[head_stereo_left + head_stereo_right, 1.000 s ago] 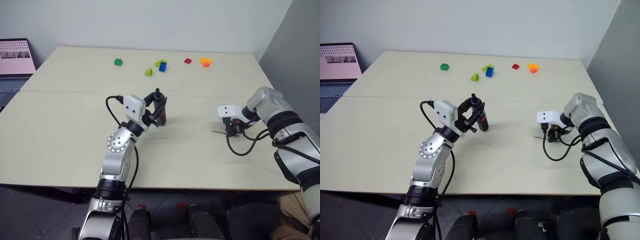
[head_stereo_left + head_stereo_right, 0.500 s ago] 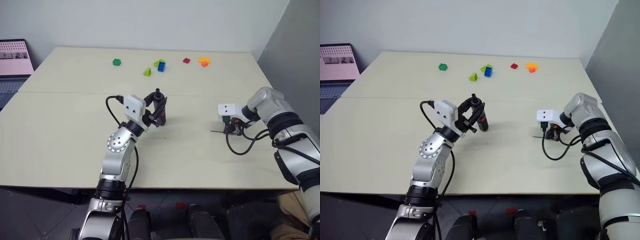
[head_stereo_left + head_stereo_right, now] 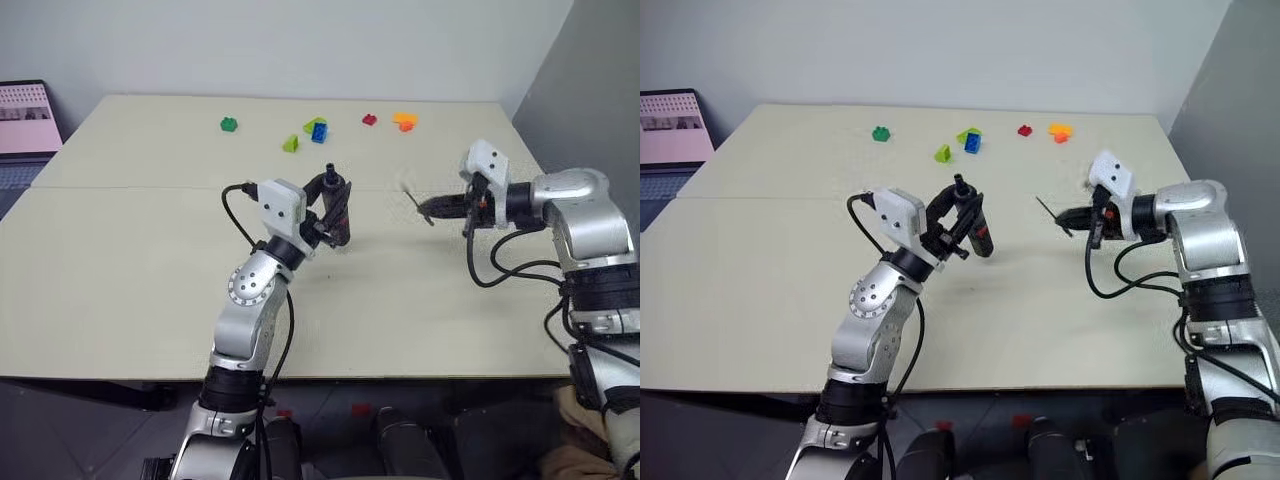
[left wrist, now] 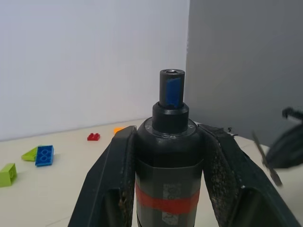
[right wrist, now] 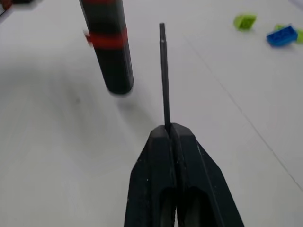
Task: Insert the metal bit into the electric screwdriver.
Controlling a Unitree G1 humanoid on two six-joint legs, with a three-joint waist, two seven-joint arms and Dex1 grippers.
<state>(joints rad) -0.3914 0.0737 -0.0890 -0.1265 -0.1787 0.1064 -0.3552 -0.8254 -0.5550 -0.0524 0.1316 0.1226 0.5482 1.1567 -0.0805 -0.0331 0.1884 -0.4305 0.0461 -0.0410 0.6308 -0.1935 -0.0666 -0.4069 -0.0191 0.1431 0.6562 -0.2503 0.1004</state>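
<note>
At frame centre, the left gripper [image 3: 335, 205] clamps the unlabelled electric screwdriver [image 3: 338, 212]; at right, the right gripper [image 3: 438, 208] pinches the metal bit [image 3: 416, 206].

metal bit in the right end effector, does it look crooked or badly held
No, nothing stands out. The metal bit lies across the tips of the shut right end effector, pinched part-way along, apart from the electric screwdriver.
</note>
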